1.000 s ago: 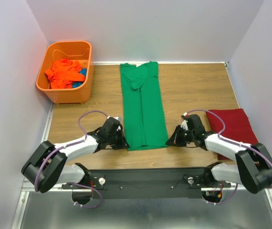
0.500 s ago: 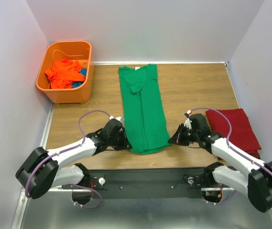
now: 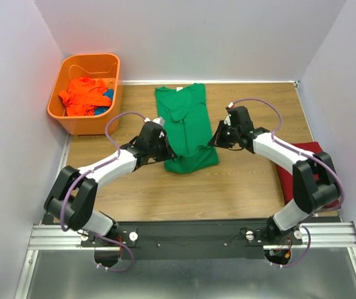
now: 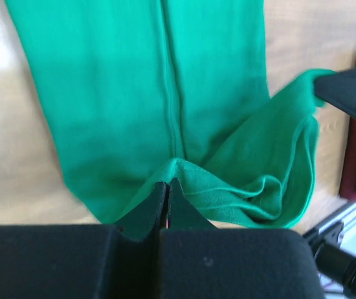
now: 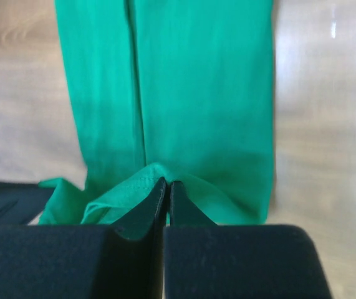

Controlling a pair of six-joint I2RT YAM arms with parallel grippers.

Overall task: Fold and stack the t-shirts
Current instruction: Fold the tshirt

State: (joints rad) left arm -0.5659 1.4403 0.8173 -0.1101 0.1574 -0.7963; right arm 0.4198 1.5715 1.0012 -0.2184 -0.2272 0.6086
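Note:
A bright green t-shirt (image 3: 187, 128) lies lengthwise on the middle of the table, sides folded in, its near hem lifted and carried back over the body. My left gripper (image 3: 164, 144) is shut on the hem's left corner (image 4: 184, 171). My right gripper (image 3: 214, 141) is shut on the right corner (image 5: 156, 171). Between them the lifted cloth sags in a loose fold (image 4: 271, 187). A dark red t-shirt (image 3: 315, 168) lies folded at the right, partly under my right arm. An orange t-shirt (image 3: 81, 94) lies crumpled in the basket.
The orange plastic basket (image 3: 72, 121) stands at the back left corner and also holds a bit of blue cloth (image 3: 108, 94). Bare wood shows in front of the green shirt. White walls close in both sides and the back.
Both grippers have lifted the green shirt's near hem and carried it away from the bases, over the shirt's middle. The shirt now shows shorter, doubled at its near end.

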